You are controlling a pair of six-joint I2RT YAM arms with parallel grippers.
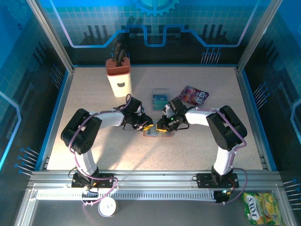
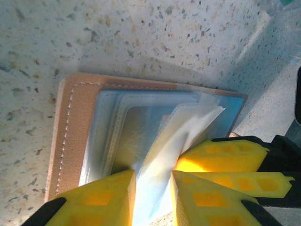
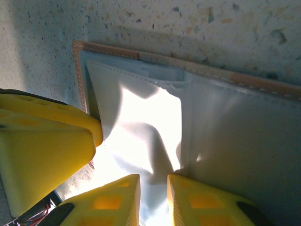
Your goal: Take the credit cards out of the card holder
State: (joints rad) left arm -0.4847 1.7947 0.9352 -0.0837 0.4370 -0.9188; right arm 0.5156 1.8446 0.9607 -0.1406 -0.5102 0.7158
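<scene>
The card holder (image 1: 154,133) lies open on the table between both arms, its tan leather rim (image 2: 70,127) framing blue-grey lining and several clear plastic sleeves (image 2: 141,127). My left gripper (image 2: 153,176) is part open around one raised sleeve, and my right gripper (image 3: 154,181) pinches another sleeve (image 3: 150,127) of the same card holder (image 3: 244,141). In the top view the left gripper (image 1: 146,126) and right gripper (image 1: 162,126) nearly touch over it. Teal credit cards (image 1: 160,99) lie on the table just beyond. I cannot tell whether any card sits inside the sleeves.
A purple snack packet (image 1: 194,95) lies right of the cards. A cream and brown knife block (image 1: 118,75) stands at the back left. A yellow-green packet (image 1: 261,207) rests outside the table at the near right.
</scene>
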